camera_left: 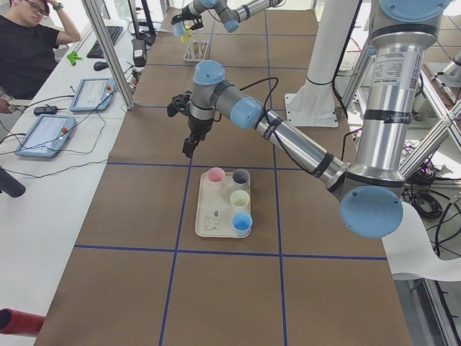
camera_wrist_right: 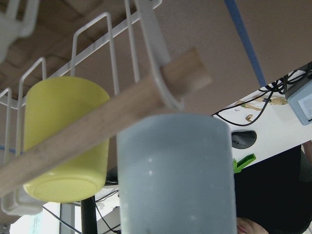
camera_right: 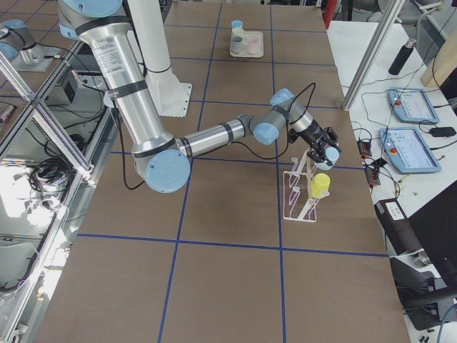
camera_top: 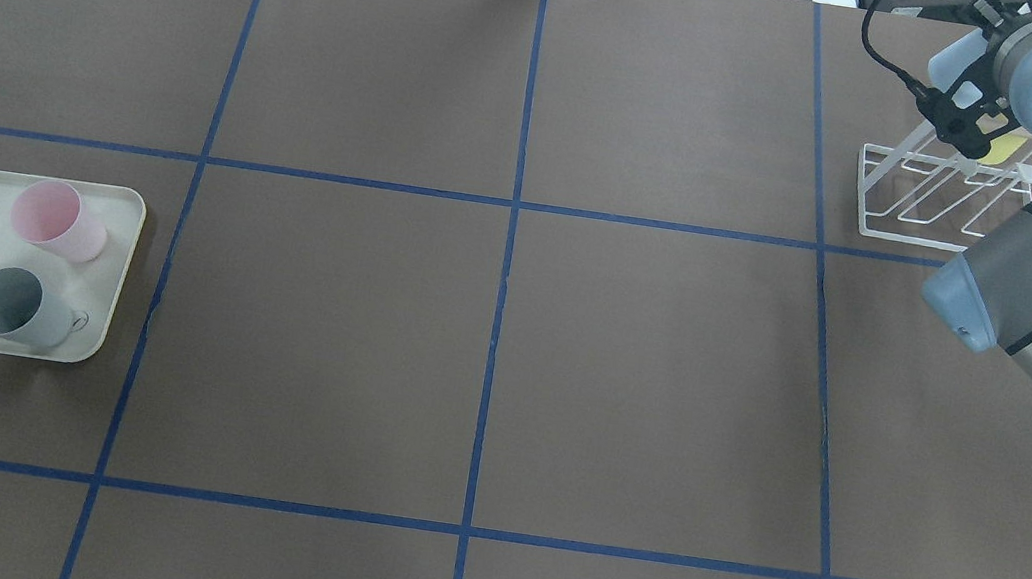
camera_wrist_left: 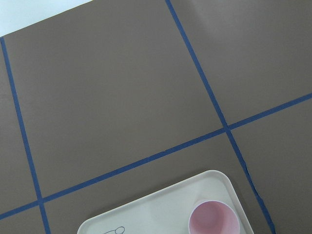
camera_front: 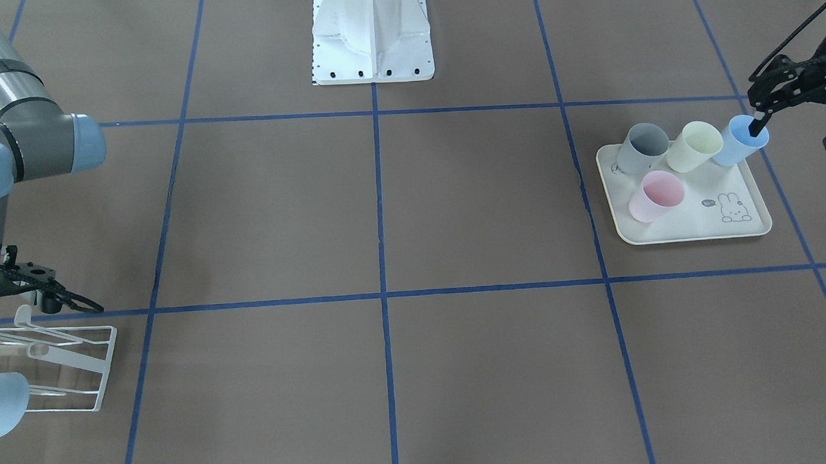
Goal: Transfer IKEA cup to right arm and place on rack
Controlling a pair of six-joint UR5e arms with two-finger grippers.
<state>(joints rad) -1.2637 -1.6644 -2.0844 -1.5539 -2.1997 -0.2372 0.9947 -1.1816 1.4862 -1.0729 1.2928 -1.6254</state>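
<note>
The IKEA cup [camera_wrist_right: 175, 175], pale blue, fills the middle of the right wrist view, with my right gripper [camera_right: 326, 153] shut on it. It sits close against the wooden rod [camera_wrist_right: 97, 126] of the white wire rack [camera_top: 912, 199]. The cup [camera_top: 952, 60] is at the rack's far end in the overhead view. A yellow cup [camera_wrist_right: 63, 141] hangs on the rack. My left gripper [camera_front: 797, 129] hovers open and empty above the far edge of the cream tray [camera_front: 688, 229].
The tray holds a pink cup [camera_front: 654, 196], a grey cup [camera_front: 642, 148], a pale yellow cup [camera_front: 693, 147] and a blue cup [camera_front: 739, 141]. The robot's white base [camera_front: 372, 34] stands mid-table. A person [camera_left: 32, 50] sits by tablets [camera_left: 47, 133] on the side desk.
</note>
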